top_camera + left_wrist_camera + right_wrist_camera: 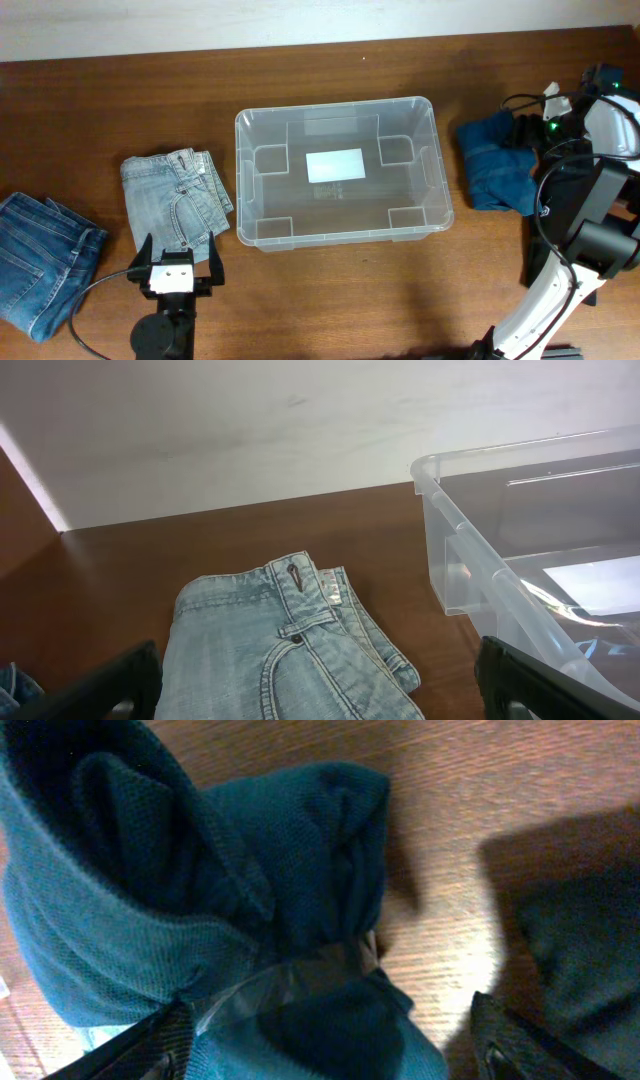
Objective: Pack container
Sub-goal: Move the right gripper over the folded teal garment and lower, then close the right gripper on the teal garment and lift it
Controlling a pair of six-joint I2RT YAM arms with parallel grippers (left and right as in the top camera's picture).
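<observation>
Left tool stood wide at the edge of folded light blue jeans beside a clear plastic box; right tool wide over teal cloth

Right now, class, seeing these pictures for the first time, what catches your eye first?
The big clear container sits empty mid-table, a white label on its floor. Folded light-blue jeans lie left of it, darker jeans at the far left edge, and a teal garment on the right beneath the right claw.
</observation>
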